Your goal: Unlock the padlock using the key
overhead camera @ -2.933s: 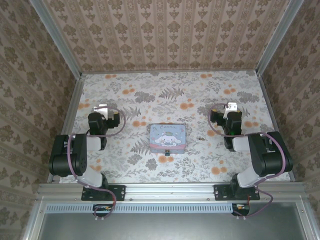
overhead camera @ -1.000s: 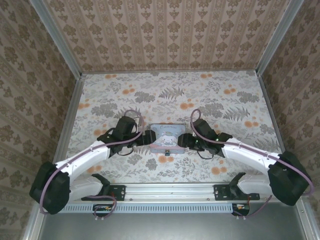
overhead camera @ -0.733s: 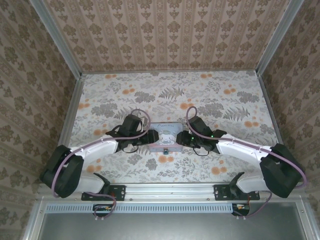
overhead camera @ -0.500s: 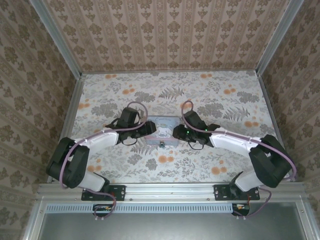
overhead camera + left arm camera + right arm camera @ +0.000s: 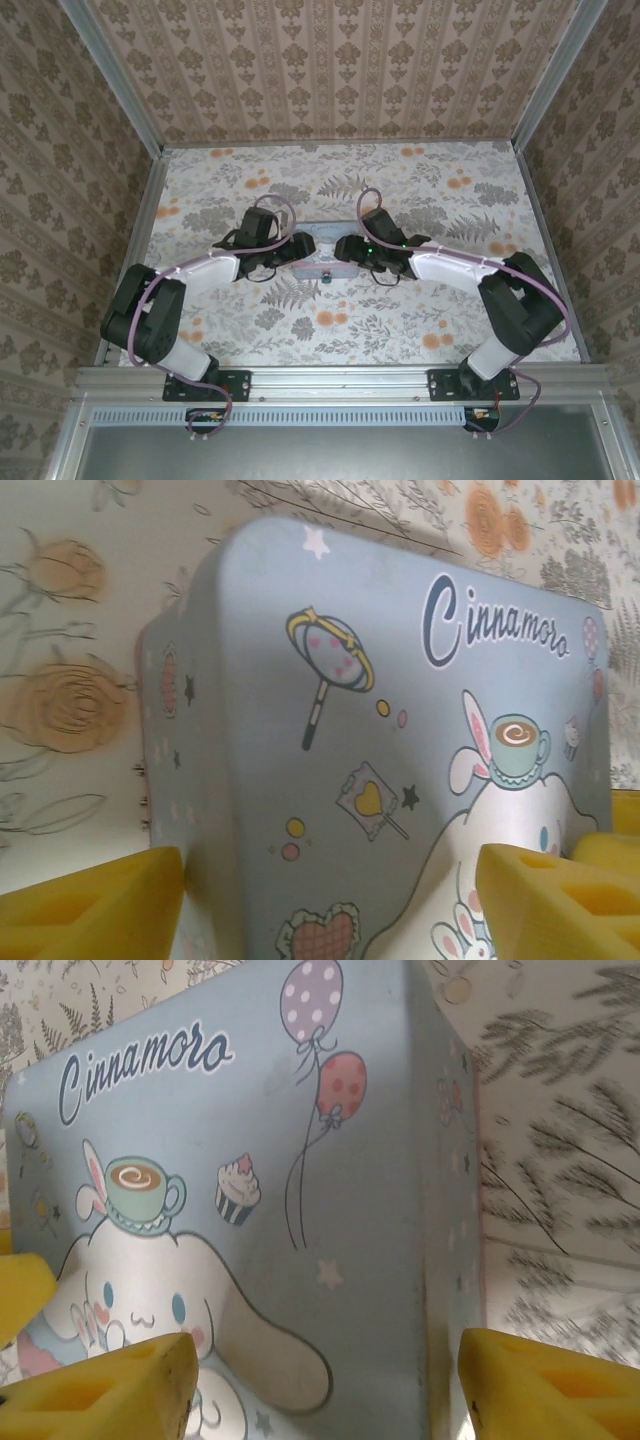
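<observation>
Both claws have carried the tin (image 5: 320, 245) farther from the near edge than a second ago. The left claw (image 5: 297, 256) and right claw (image 5: 345, 250) meet it from its two short ends, jaws set wide. Up close, the wrist views show yellow fingers (image 5: 90, 905) (image 5: 100, 1390) either side of a tin corner and its cartoon lid; whether they press it I cannot tell. From above, the padlock (image 5: 326, 278) shows as a dark speck at the tin's near long side, too small to tell which way it points. The tin's long axis runs left to right. Open worktop (image 5: 400, 180) stretches far and near, the walls well apart.
</observation>
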